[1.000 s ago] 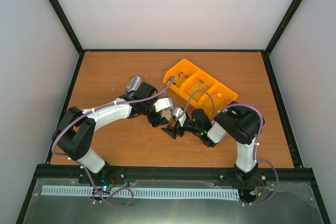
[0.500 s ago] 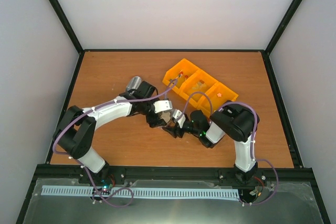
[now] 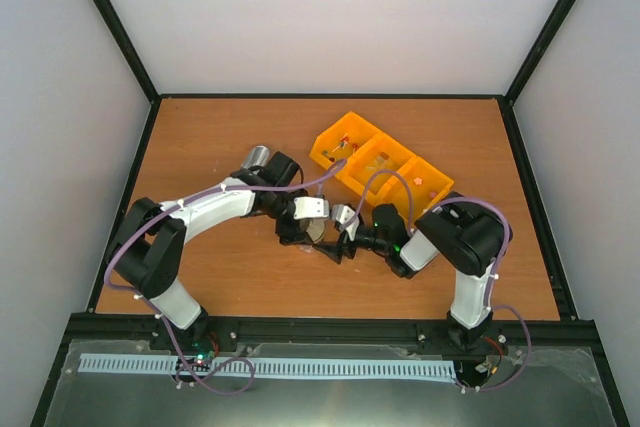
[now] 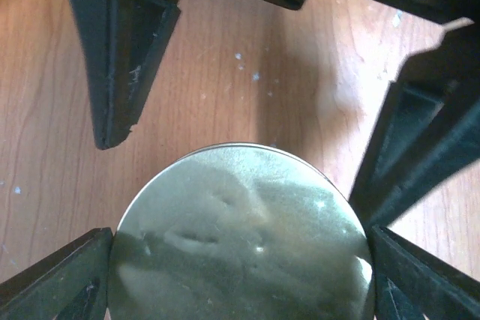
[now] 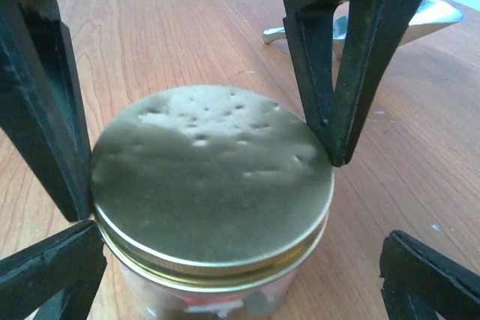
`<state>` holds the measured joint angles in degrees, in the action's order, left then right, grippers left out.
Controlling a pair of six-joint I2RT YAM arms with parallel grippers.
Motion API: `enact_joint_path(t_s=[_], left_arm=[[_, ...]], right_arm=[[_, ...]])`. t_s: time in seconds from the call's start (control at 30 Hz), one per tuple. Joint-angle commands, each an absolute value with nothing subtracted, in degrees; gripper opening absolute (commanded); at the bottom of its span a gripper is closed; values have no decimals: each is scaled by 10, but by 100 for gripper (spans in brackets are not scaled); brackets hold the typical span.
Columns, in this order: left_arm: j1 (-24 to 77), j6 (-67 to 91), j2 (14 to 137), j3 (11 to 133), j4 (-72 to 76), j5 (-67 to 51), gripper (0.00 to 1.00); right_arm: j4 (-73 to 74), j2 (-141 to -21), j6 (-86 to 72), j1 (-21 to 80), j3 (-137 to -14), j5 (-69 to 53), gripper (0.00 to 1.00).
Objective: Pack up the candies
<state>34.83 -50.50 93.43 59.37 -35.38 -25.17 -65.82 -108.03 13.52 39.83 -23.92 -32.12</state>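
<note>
jar (image 5: 259,297) is sitting upright, gold lid (image 5: 210,174) up, pinkish candies (image 5: 208,305) inside — left gripper (image 4: 240,236) is clamping the lid, right gripper (image 5: 240,239) is gaping wide

The top external camera is looking down from high above and behind the near edge, taking in the whole surface (image 3: 200,147) from far off. The left wrist camera is staring almost straight down, very close, onto a gold lid (image 4: 240,245). The right wrist camera is facing the same gold lid (image 5: 210,162) at a slant, equally close, with the surface stretching away behind. Both wrist views are sharing that lid.
</note>
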Motion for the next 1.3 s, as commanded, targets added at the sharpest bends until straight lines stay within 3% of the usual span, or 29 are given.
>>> enact_joint_path(t_s=[0.0,0.4,0.67,0.8,1.13,1.27], left_arm=[[347,-364,952,572,-313,-240,58],[359,-276,924,542,-234,-191,58],[375,-312,934,547,-270,-211,55],[377,-365,955,570,-341,-215,53],[381,-565,955,586,-460,-243,52],[381,-552,962,581,-447,-229,52]], right_arm=[[-684,-1068,119,400,-229,-304,99],[-785,-1149,90,439,-241,-192,98],[-803,-1171,95,440,-245,-205,69],[-809,-1168,115,440,-235,-226,59],[-787,-1149,124,416,-233,-288,48],[-780,-1135,122,410,-228,-292,53]])
